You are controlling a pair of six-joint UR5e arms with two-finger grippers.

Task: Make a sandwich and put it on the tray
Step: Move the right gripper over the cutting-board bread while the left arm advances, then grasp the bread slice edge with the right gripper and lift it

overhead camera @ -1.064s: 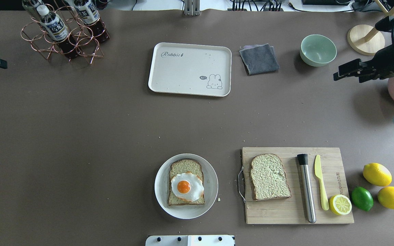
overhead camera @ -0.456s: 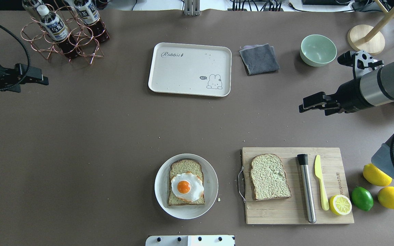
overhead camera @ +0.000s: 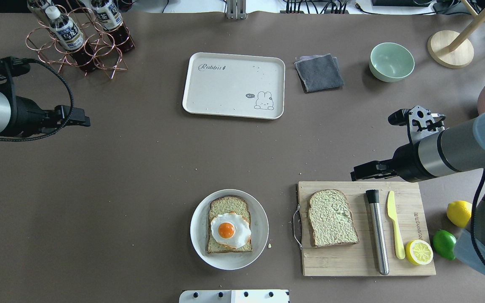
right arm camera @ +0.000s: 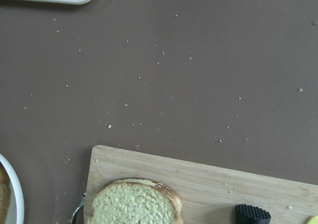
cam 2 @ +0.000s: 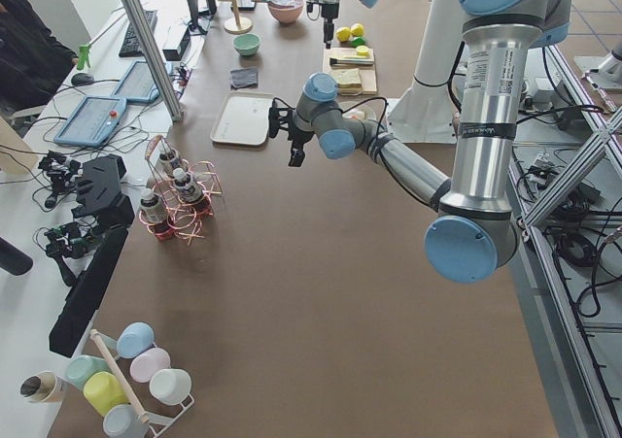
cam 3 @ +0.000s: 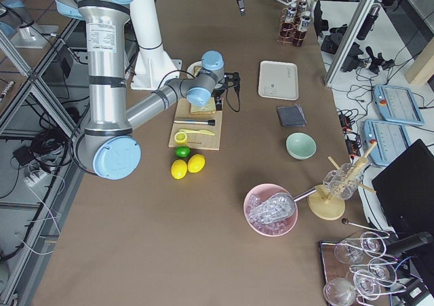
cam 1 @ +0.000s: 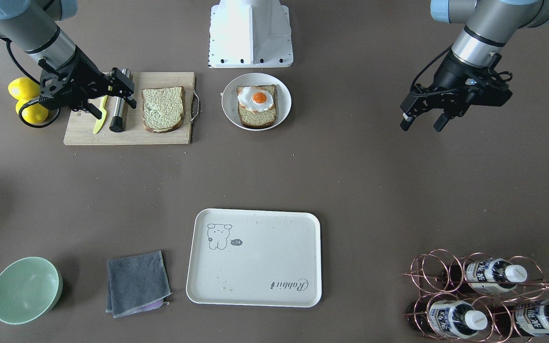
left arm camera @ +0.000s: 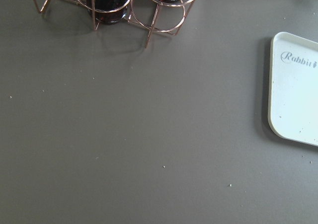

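One bread slice [overhead camera: 332, 218] lies flat on the wooden cutting board [overhead camera: 352, 261]; it also shows in the right wrist view [right arm camera: 134, 204]. The other bread slice [overhead camera: 225, 205] lies on a round white plate [overhead camera: 196, 235] with the fried egg [overhead camera: 230, 230] on top. The cream tray [overhead camera: 225, 90] sits bare at the far middle. My right gripper [overhead camera: 357, 173] is open and empty, raised over the board's far edge, near the bread. My left gripper [overhead camera: 83, 122] is open and empty, hovering above the bare table far left of the tray; its spread fingers show in the front view [cam 1: 421, 125].
On the board lie a steel muddler [overhead camera: 378, 235], a yellow knife [overhead camera: 394, 223] and a lemon half [overhead camera: 419, 251]. A lime [overhead camera: 444, 243] and two lemons [overhead camera: 459, 212] sit to its right. A bottle rack [overhead camera: 78, 42], grey cloth [overhead camera: 319, 72] and green bowl [overhead camera: 391, 62] stand at the back.
Both arms have swung inward. The right gripper has moved from the far right down to the board's far edge. The left gripper has come in from the left edge toward the middle.
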